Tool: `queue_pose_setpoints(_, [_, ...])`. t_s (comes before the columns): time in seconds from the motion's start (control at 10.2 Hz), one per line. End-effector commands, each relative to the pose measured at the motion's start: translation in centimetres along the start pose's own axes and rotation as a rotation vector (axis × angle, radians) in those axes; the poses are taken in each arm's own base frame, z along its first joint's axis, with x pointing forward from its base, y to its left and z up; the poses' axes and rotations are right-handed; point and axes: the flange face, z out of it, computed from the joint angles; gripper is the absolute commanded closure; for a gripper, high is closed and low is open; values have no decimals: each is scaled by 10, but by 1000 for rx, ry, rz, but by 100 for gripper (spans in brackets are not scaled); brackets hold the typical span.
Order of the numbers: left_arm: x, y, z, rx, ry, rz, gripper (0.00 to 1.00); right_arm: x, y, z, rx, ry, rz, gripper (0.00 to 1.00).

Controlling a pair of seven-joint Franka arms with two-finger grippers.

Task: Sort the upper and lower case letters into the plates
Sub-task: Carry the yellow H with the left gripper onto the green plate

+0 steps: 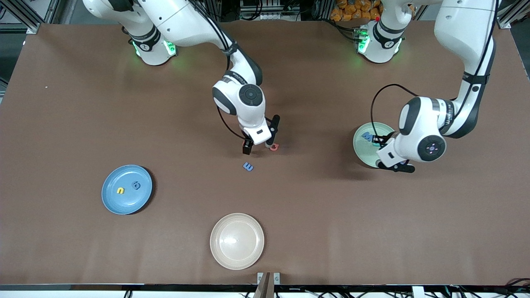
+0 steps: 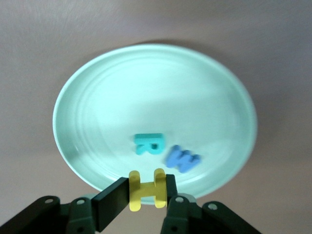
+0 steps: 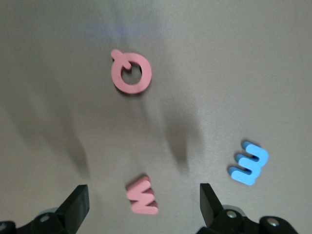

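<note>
A yellow H [image 2: 146,189] is clamped in the left gripper [image 2: 145,195] above the mint plate [image 2: 87,97] — apparently for dropping beside the capitals there. The right gripper [image 3: 141,204] is held spread over a red w [image 3: 142,196] — seemingly the next pick.

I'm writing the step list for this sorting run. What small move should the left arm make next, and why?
Probably open the left gripper and drop the yellow H. It hangs over the mint green plate, which already holds a teal R and a blue W, both capitals like it.
</note>
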Motion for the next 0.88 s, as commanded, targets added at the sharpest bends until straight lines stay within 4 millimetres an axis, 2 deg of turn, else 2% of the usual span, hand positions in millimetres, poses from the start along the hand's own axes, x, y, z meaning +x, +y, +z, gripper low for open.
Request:
queue_pose_setpoints(0.0, [-23,13,25,35,51,44,75,-15,11,-1,4,-10,-157,0])
queue_pose_setpoints(0.29, [-40,13,35,37,47,45,74,-14,11,2,-2,0,-166,0])
queue_pose_setpoints(0.49, [-53,12,40,37,35,42,68,-17,12,10,-13,18,-162,0])
queue_pose_setpoints(0.68, [-53,12,50,38,57,52,66,-34,18,27,-29,62,-130,0])
queue_pose_setpoints(0.78, [-53,11,55,38,66,54,66,-34,15,28,-21,57,-126,0])
